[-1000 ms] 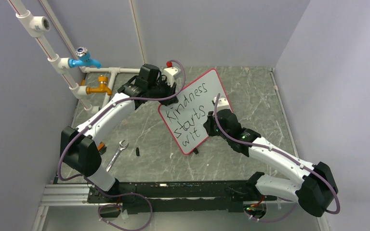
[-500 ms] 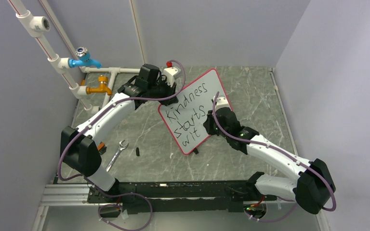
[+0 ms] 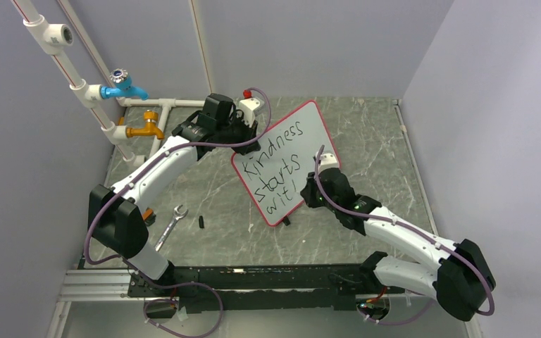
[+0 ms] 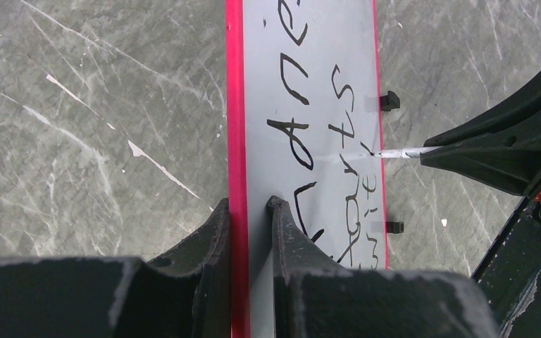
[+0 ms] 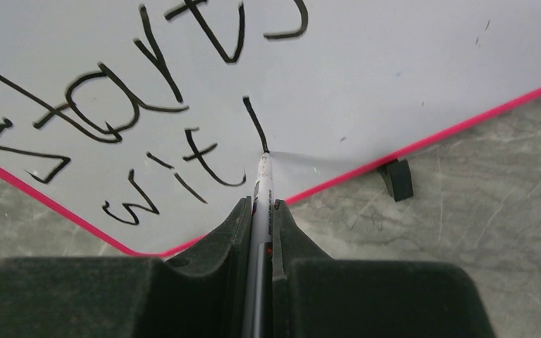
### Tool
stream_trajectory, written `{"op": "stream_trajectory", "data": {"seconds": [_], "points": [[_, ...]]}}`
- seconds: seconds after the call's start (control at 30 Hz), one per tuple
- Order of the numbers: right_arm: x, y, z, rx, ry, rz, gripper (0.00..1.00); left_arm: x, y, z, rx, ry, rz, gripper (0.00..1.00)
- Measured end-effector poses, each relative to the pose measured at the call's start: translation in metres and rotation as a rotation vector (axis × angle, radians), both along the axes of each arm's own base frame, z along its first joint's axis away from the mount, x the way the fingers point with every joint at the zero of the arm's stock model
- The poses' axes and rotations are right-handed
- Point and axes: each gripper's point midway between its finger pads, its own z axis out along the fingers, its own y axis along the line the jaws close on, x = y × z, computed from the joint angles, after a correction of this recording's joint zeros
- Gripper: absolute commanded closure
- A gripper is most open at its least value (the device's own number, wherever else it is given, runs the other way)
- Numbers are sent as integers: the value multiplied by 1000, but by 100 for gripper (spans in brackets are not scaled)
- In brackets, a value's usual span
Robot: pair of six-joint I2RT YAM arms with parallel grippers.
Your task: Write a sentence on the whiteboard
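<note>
The whiteboard, white with a red rim, stands tilted on the marble table. My left gripper is shut on the whiteboard's left edge, one finger on each face. The sentence reads "Kindness starts wit" followed by a fresh upright stroke. My right gripper is shut on a white marker, gripped between the fingers. The marker's tip touches the whiteboard at the foot of that stroke, near the lower rim.
A wrench and a small black cap lie left of the board. Blue and yellow taps on white pipes stand at the back left. Black feet jut from the board's lower rim.
My right gripper has drawn the marker down the board toward the near rim, leaving a new upright stroke after "wit". The left gripper and the board have stayed put.
</note>
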Motion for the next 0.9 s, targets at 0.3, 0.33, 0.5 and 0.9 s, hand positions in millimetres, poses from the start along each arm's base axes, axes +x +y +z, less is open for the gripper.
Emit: {"op": "stream_trajectory", "data": {"seconds": [0.3, 0.33, 0.5, 0.9], "points": [[-11, -5, -14, 10, 37, -5, 100, 0, 0, 0, 0, 0, 0, 100], [-11, -5, -14, 10, 37, -5, 100, 0, 0, 0, 0, 0, 0, 100], [-11, -5, -14, 10, 37, -5, 100, 0, 0, 0, 0, 0, 0, 100], [-7, -3, -11, -22, 58, -2, 100, 0, 0, 0, 0, -1, 0, 100]]}}
